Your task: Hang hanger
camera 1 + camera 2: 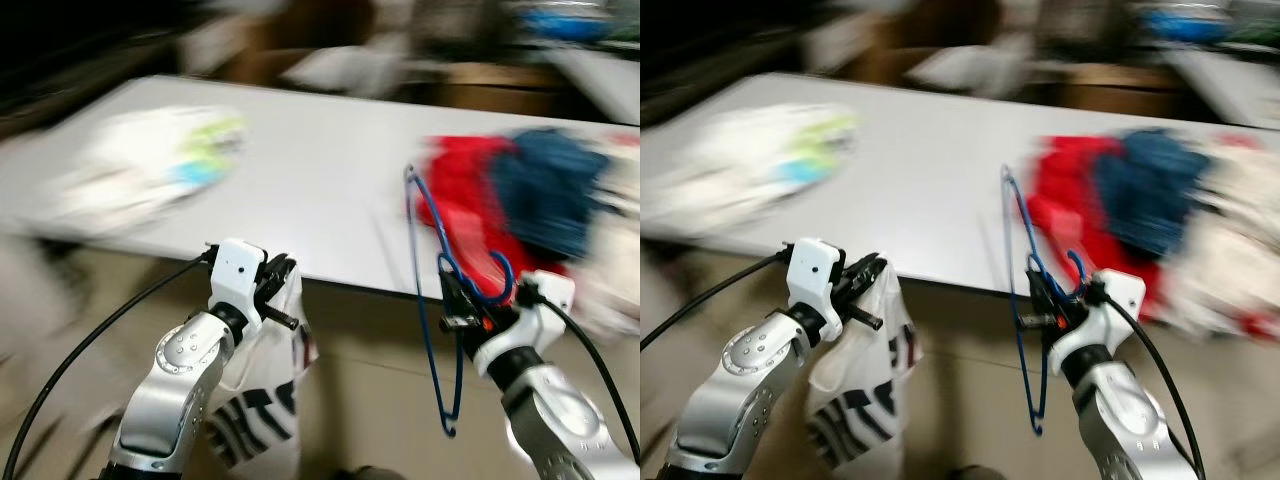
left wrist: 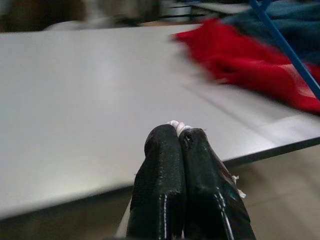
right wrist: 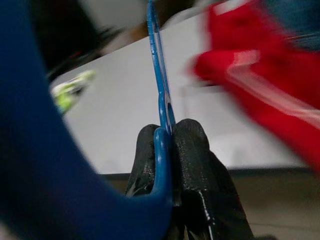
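Blurred by camera motion, the left eye view looks down on a long white table (image 1: 320, 170) whose near edge crosses the frame above a beige floor (image 1: 370, 390). At about ten o'clock on the table lies a pale heap of cloth with green and blue patches (image 1: 150, 165), and at two o'clock a red garment (image 1: 465, 200) lies with a dark blue garment (image 1: 545, 190) on top of it. At seven o'clock the left gripper (image 1: 280, 290) hangs just in front of the table edge, its fingers pressed together on a white garment with black lettering (image 1: 260, 400) that droops below it. At four o'clock the right gripper (image 1: 458, 300) clamps a blue hanger (image 1: 430, 300), held roughly upright with its hook curling beside the wrist. From the left wrist view, the two black fingertips (image 2: 165, 165) meet with a sliver of white fabric, probably that same garment, pinched between them, the table and red cloth beyond. From the right wrist view, the black fingers (image 3: 200, 155) squeeze the hanger's thin blue wire, which rises toward twelve o'clock.
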Robot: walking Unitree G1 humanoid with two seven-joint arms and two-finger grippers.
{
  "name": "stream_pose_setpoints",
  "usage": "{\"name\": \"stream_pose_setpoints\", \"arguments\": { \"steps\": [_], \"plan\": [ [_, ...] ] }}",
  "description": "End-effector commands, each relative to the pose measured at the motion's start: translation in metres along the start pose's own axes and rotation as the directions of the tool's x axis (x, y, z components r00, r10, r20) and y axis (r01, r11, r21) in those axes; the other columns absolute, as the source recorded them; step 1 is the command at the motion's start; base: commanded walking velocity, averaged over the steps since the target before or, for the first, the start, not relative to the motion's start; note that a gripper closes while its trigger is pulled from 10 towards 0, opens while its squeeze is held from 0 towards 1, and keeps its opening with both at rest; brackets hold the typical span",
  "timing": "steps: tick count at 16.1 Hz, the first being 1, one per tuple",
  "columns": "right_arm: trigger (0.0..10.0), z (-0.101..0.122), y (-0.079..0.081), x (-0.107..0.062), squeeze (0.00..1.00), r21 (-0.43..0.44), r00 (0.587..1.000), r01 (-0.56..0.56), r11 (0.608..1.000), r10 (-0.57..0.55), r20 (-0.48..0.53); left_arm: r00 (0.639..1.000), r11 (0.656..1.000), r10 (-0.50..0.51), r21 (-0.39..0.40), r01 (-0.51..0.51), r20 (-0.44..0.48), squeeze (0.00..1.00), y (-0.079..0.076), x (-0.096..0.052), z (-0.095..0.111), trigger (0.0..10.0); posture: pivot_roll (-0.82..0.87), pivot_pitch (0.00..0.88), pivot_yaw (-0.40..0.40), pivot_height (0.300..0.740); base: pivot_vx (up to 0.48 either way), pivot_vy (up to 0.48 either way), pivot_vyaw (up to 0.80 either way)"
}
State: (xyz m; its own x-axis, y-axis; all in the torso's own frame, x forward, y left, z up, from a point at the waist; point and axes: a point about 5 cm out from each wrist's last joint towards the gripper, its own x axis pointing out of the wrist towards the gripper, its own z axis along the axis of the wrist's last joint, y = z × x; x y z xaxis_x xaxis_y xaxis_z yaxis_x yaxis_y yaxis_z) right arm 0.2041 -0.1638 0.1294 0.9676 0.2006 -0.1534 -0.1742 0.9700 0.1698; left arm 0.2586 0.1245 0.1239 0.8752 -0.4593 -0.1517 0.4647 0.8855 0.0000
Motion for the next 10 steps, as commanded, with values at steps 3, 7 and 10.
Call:
{"name": "stream_pose_setpoints", "arguments": {
  "steps": [3,7,10],
  "plan": [
    [10.0,0.019,0.003,-0.005,0.00,0.014,0.996,0.003,1.000,-0.004,0.086,0.999,0.999,-0.037,0.011,0.037,0.040,0.00,-0.004,0.007,0.010,10.0,-0.13,0.000,0.032,0.740,0.000,-0.480,-0.80],
    [10.0,0.024,0.000,-0.008,0.00,-0.031,0.995,-0.004,1.000,0.007,0.097,0.997,0.996,-0.045,-0.074,0.050,0.062,0.00,-0.008,0.016,0.014,10.0,-0.15,0.000,0.043,0.740,0.000,-0.177,-0.80],
    [10.0,0.029,-0.003,-0.006,0.00,-0.049,0.995,-0.014,0.999,0.019,0.096,0.997,0.995,-0.025,-0.093,0.032,0.074,0.00,-0.007,0.016,0.016,10.0,-0.14,0.000,0.032,0.740,0.000,0.404,-0.47]
  ]
}}
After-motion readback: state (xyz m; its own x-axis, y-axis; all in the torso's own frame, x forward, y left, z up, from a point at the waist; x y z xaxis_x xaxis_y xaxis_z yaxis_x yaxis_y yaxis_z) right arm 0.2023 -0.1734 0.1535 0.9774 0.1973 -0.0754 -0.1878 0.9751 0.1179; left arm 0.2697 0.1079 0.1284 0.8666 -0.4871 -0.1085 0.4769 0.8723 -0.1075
